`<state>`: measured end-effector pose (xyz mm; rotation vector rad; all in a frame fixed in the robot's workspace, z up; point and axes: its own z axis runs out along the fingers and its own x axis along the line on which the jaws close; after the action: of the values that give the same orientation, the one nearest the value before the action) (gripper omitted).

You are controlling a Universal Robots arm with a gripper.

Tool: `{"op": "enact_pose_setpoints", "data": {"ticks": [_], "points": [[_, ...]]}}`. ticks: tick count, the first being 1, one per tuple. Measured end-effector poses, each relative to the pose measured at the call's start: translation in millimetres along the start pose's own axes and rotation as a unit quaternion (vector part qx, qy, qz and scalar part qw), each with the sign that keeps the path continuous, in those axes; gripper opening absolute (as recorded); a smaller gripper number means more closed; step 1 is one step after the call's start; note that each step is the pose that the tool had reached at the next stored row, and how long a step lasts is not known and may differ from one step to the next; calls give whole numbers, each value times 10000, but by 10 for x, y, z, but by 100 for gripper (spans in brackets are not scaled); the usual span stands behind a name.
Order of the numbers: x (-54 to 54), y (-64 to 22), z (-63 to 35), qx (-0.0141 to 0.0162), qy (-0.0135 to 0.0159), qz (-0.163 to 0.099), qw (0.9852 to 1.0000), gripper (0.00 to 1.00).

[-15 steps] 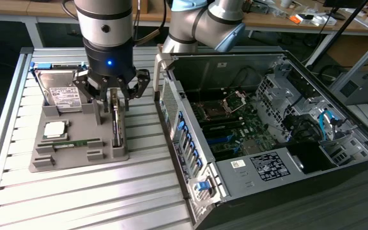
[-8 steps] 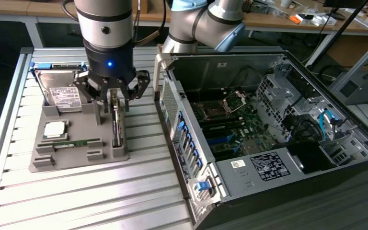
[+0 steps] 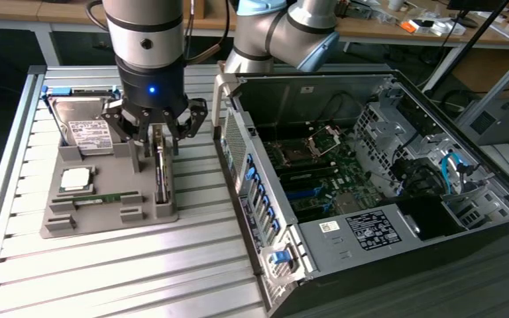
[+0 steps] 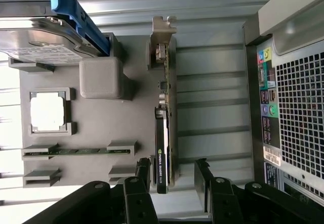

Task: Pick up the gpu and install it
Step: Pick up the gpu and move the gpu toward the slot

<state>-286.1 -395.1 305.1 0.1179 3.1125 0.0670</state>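
Observation:
The gpu (image 3: 161,173) is a thin dark card with a silvery metal edge, standing on its edge in a slot of the grey holder tray (image 3: 104,222). My gripper (image 3: 161,136) hangs right over the card's near end, open. In the wrist view the gpu (image 4: 165,118) runs between my two fingers (image 4: 143,172), with the gripper (image 4: 172,176) straddling its end. One finger sits close to the card and the other stands apart from it. The open computer case (image 3: 360,185) lies on the exterior view's right with its motherboard (image 3: 321,189) exposed.
The tray also holds a silver hard drive (image 3: 87,129) with a blue bracket, a square processor (image 3: 76,177) and a slim green memory stick (image 3: 95,197). The case's perforated rear wall (image 4: 296,107) stands close beside the tray. Slatted metal tabletop (image 3: 130,271) lies in front.

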Motion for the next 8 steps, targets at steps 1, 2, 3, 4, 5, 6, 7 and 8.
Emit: {"op": "enact_pose_setpoints", "data": {"ticks": [1, 2, 3, 4, 5, 6, 7, 8], "points": [[0, 0, 3, 0, 0, 0, 10000, 48], [0, 0, 5, 1, 0, 0, 10000, 48], [0, 0, 9, 1, 0, 0, 10000, 48], [0, 0, 12, 1, 0, 0, 10000, 48], [0, -1, 16, 1, 0, 0, 10000, 48], [0, -1, 18, 1, 0, 0, 10000, 48], [0, -1, 23, 2, 0, 0, 10000, 48], [1, -1, 28, 3, 0, 0, 10000, 48]]}}
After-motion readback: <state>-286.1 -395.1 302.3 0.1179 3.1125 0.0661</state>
